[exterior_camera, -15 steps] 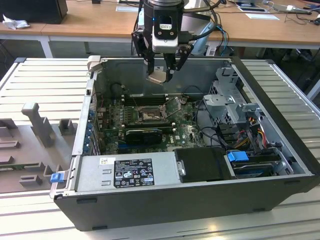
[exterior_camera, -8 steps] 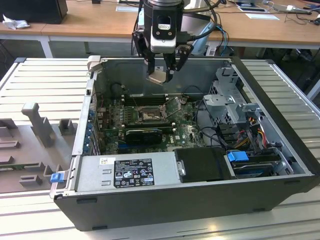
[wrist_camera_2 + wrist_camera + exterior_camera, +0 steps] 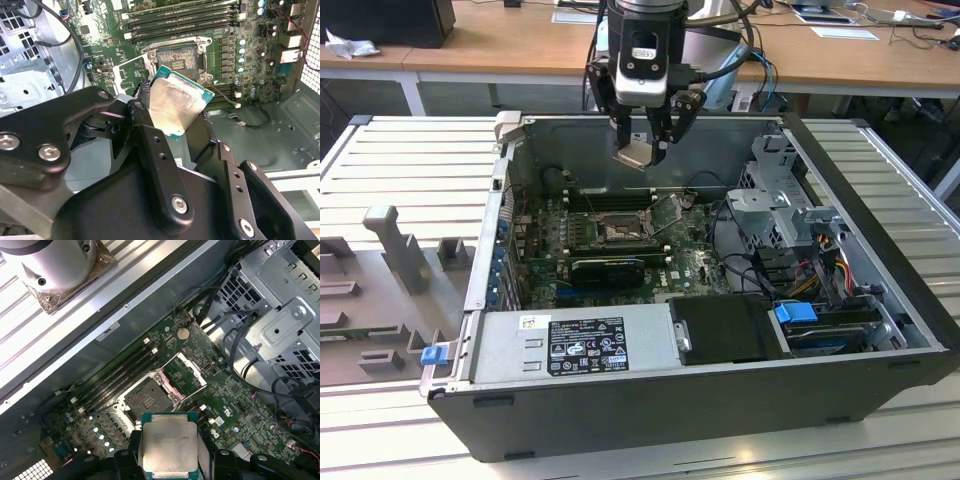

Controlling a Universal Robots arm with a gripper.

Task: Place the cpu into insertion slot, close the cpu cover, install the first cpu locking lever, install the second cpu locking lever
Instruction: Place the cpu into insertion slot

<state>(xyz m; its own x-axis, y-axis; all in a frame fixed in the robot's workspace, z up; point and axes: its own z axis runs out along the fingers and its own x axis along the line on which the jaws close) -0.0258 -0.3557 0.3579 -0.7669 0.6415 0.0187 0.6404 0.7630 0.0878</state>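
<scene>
My gripper point(image 3: 642, 150) hangs above the open computer case, shut on the cpu point(image 3: 637, 153), a flat square chip with a pale metal top. In both wrist views the cpu point(image 3: 177, 102) point(image 3: 169, 445) sits clamped between the black fingers point(image 3: 150, 135), its green edge showing. Below it on the motherboard lies the insertion slot point(image 3: 620, 232) point(image 3: 179, 59) point(image 3: 145, 399), a dark square socket with nothing in it. The cpu cover point(image 3: 183, 374) point(image 3: 667, 211) stands swung open beside the socket. The chip is well above the board and touches nothing else.
Long black memory slots point(image 3: 117, 377) run beside the socket. A black expansion card point(image 3: 608, 268) lies in front of it. A grey power supply point(image 3: 570, 345), a drive cage point(image 3: 785, 205) with cables, and the case walls point(image 3: 880, 230) ring the board.
</scene>
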